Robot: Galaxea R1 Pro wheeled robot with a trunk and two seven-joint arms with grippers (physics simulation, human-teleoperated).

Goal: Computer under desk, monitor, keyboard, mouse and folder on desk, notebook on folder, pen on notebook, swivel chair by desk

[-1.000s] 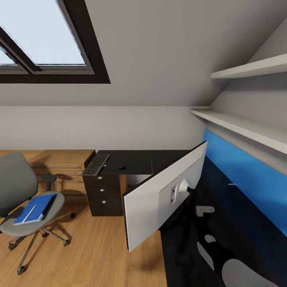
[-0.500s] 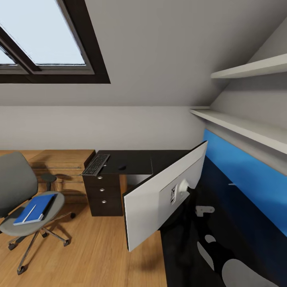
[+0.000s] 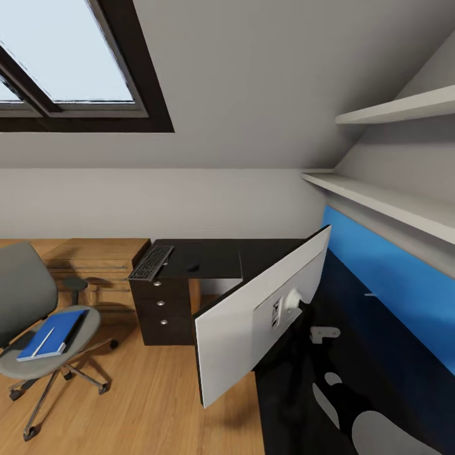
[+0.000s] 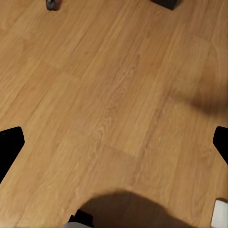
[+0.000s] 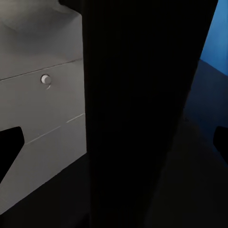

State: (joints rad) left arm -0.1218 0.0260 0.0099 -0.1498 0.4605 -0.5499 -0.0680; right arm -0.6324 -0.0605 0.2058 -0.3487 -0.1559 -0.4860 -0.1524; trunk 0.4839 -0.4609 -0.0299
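Lower left of the head view: swivel chair (image 3: 31,303) is sitting on the wood floor (image 3: 151,392), well apart from the desk (image 3: 208,256), w/ the blue folder (image 3: 54,332) lying on its seat and the white pen (image 3: 43,341) resting on top; the notebook isn't distinguishable from the folder at this size. Centre: keyboard (image 3: 151,262) is lying at the desk's near-left corner, mouse (image 3: 193,267) just beside it to the right. Right of centre: monitor (image 3: 259,313) is standing on the desktop, white back facing the camera, blue back panel (image 3: 392,278) behind it. Step in hand, as I read it: heading for the chair to fetch the folder. Doing it well likely means squaring the base to the seat, keeping clear of the monitor's edge, approaching the folder low and flat so the pen isn't rolling off. Arms: left gripper (image 4: 114,142) is pointing down at bare floor, fingertips spread wide at the frame sides, holding nothing; right gripper (image 5: 114,137) is facing the drawer fronts, tips likewise wide apart and empty.
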